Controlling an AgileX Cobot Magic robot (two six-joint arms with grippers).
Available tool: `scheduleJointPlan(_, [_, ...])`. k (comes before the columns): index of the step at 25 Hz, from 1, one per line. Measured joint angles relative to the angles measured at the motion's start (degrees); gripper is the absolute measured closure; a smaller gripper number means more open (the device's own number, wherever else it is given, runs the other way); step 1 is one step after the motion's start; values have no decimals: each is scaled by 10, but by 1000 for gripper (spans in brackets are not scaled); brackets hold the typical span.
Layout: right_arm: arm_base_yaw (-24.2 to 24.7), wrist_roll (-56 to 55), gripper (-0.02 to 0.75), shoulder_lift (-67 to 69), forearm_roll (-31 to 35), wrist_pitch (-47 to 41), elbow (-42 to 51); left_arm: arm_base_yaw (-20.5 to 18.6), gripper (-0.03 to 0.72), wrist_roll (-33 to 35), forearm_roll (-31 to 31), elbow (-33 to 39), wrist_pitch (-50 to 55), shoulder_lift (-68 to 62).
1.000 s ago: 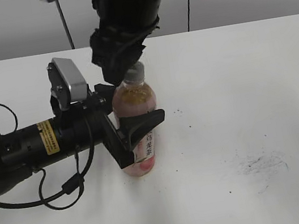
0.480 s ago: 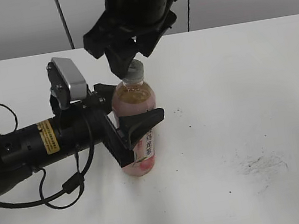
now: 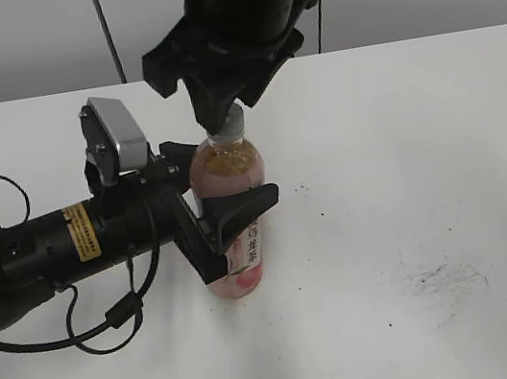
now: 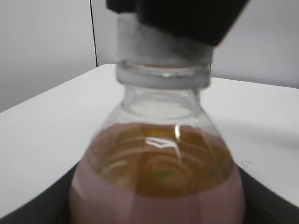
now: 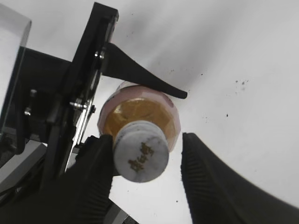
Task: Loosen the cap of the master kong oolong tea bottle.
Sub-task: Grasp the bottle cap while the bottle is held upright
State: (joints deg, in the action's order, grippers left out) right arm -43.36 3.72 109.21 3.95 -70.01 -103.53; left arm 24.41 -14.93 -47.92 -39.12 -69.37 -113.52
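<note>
The master kong oolong tea bottle (image 3: 228, 176) stands upright on the white table (image 3: 403, 155), with amber tea and a pink label. My left gripper (image 3: 231, 215) is shut on its body from the left; its dark fingers (image 4: 32, 210) show at the bottom corners of the left wrist view beside the bottle (image 4: 159, 182). The white cap (image 5: 141, 151), with a dark mark on top, sits on the neck. My right gripper (image 5: 147, 156) hangs over it, partly open. Its left finger (image 5: 96, 168) is against the cap; the right finger (image 5: 205, 172) stands apart. In the exterior view the right gripper (image 3: 227, 114) hides part of the cap (image 3: 229, 134).
A camera block (image 3: 118, 134) sits on my left arm, whose cables (image 3: 110, 320) loop onto the table at the left. Dark scuff marks (image 3: 438, 275) lie on the table at the right. A thin black pole (image 3: 107, 34) rises behind the table.
My right gripper has turned about the bottle's axis and shifted slightly sideways over the cap. The left gripper and bottle have not moved.
</note>
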Motion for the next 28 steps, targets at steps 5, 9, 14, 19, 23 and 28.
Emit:
scheduleJointPlan(5, [0,6,384,-1,0,0,12,0,242,0,3,0,0,0])
scheduleJointPlan(9, [0,13,384,-1,0,-1,11,-3,242,-1,4,0,0,0])
scheduleJointPlan(14, [0,15,399,-1,0,-1,-12,-3,242,-3,4,0,0,0])
scheduleJointPlan(19, [0,-4,408,-5,4,0,-26,-3,242,-3,4,0,0,0])
scheduleJointPlan(23, [0,-22,406,-10,16,0,-26,-3,242,-3,4,0,0,0])
scheduleJointPlan(28, [0,-30,244,-10,50,-1,-26,-3,242,-3,4,0,0,0])
